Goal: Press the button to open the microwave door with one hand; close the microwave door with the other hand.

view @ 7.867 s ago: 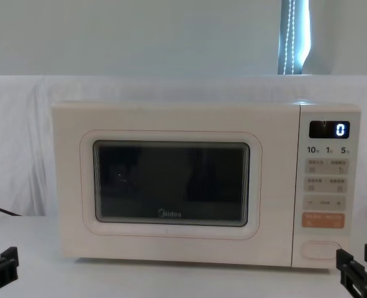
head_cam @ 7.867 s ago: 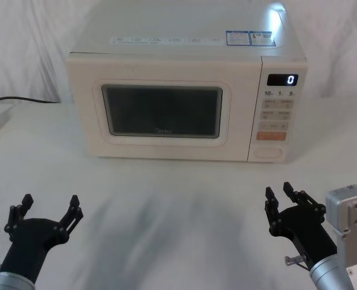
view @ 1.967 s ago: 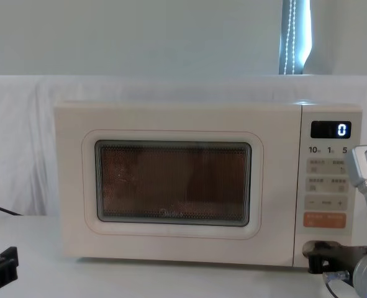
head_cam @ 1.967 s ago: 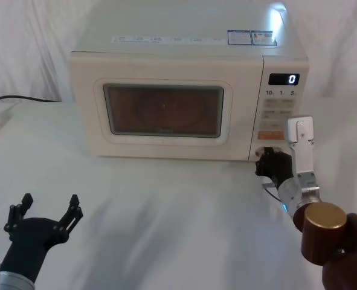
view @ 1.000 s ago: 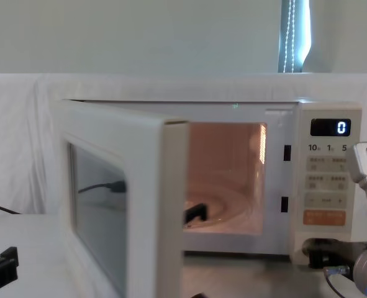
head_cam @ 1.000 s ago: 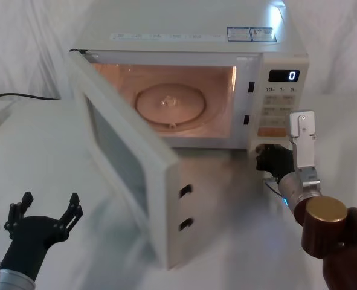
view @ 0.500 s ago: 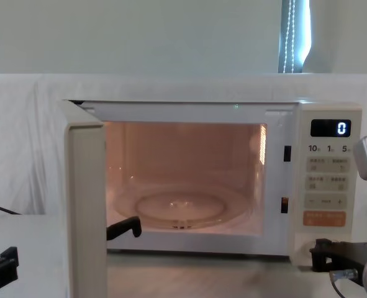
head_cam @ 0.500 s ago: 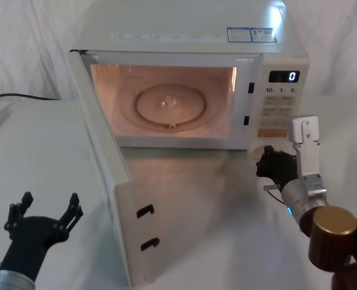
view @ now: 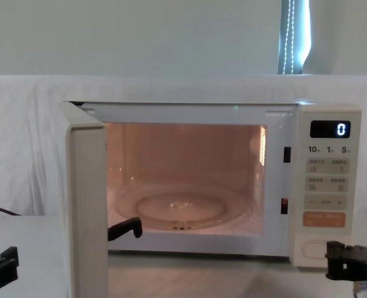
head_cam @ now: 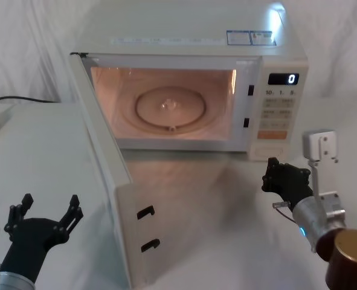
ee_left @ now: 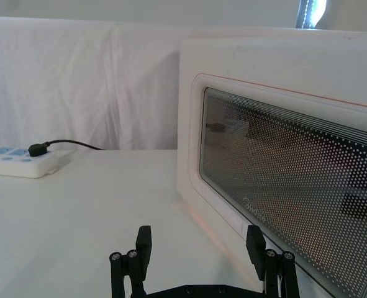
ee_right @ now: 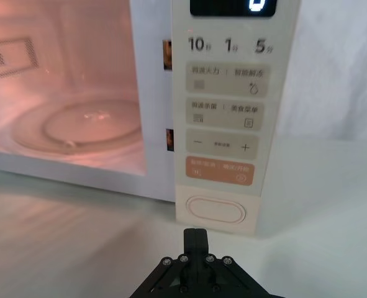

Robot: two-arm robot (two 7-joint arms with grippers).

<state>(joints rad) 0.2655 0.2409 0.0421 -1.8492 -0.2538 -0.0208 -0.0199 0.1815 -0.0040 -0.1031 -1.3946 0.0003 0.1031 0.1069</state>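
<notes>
A large cream microwave (head_cam: 184, 36) fills the upper centre of the head view, its lit cavity glowing warm orange around a round glass turntable (head_cam: 169, 107). The microwave door (head_cam: 115, 199) stands swung fully out, running from the upper left corner of the oven down to the lower centre of the frame, edge-on, with two dark latch hooks on its end. Its outer face is smooth plastic with a dotted mesh window (ee_left: 295, 186).

The button (ee_right: 216, 209), a wide pill shape with a thin outlined rim, sits at the bottom of the control panel, below an orange key (ee_right: 220, 170).

The right gripper (head_cam: 285, 179), black on a grey metal wrist, hangs at the right of the frame, just in front of the panel and apart from it; its fingers appear drawn together, though the angle is poor. The left gripper (head_cam: 45, 214), all black, waits at the lower left with its fingers spread apart, near the door's outer face.

The risk lies in the closing push: pressing near the hinge or glancing off the slick panel could leave the latch uncaught or shove the whole oven across the white cloth (head_cam: 33, 151).
</notes>
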